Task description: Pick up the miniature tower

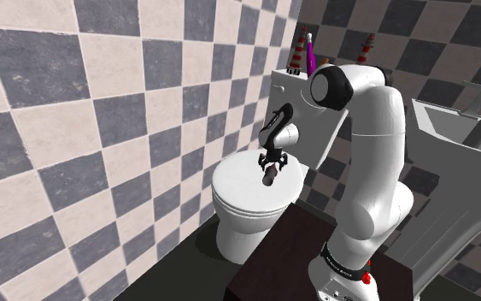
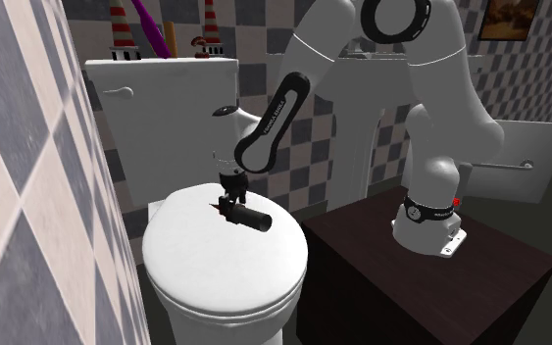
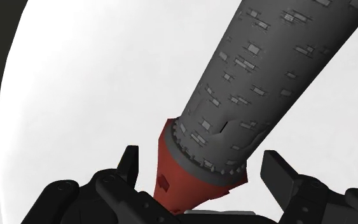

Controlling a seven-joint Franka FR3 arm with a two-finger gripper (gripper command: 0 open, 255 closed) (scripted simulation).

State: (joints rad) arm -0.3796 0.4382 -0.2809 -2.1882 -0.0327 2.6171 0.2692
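Miniature tower (image 3: 260,83) over the toilet lid's (image 3: 75,83) middle, its red roof between the gripper's (image 3: 199,167) released jaws, slim gaps either side, bare lid running out to the rim all round.

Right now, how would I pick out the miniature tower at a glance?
On the white toilet's closed lid, under the gripper, lies the miniature tower. It is a dark grey brick-patterned cylinder with a red cone end, lying flat, unlike the striped figures standing upright on the tank.
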